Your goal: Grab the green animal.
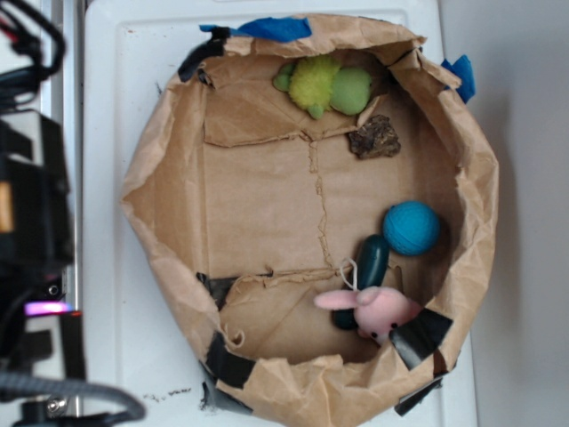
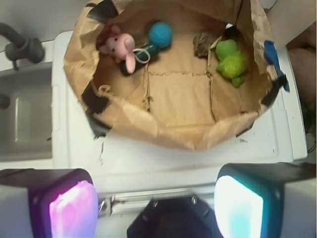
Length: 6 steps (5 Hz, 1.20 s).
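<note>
The gripper [image 2: 158, 206] is released: in the wrist view its two fingers stand far apart at the bottom edge, one pad [image 2: 74, 210] glowing pink and the other pale teal, with nothing between them. It hangs over the white surface [image 2: 148, 158], outside the paper bag basin [image 2: 163, 134] and on its near side.

The green animal [image 2: 231, 60] lies inside the basin, ahead of the gripper and off to the right, close to the far right wall. From the gripper, the near paper wall stands between it and the toy, so I judge that the move must go forward, over this wall, and then to the right.

In the exterior view the green animal [image 1: 324, 86] lies with its fuzzy body and its smooth light green part side by side along the wall; in the wrist view the long axis seems to run mostly away from the gripper, the smooth part farther. A brown crumpled piece [image 2: 201, 44] sits just left of the toy, near but apart. The teal ball [image 2: 161, 34], the dark green oblong object [image 2: 148, 51] and the pink bunny [image 2: 120, 46] lie ahead and to the left, well apart from the toy.
</note>
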Each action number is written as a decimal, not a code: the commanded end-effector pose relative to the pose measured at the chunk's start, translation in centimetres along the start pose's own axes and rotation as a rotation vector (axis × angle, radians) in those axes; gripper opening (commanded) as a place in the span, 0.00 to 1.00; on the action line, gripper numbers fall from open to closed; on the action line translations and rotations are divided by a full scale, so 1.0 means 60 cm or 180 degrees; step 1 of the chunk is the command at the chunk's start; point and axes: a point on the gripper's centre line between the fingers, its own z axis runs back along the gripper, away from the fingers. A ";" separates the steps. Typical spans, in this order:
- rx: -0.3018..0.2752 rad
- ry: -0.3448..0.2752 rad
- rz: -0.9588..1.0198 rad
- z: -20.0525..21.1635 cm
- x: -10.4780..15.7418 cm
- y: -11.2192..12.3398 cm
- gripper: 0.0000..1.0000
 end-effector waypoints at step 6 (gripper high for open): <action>-0.0363 0.0036 -0.0712 -0.215 0.215 0.043 1.00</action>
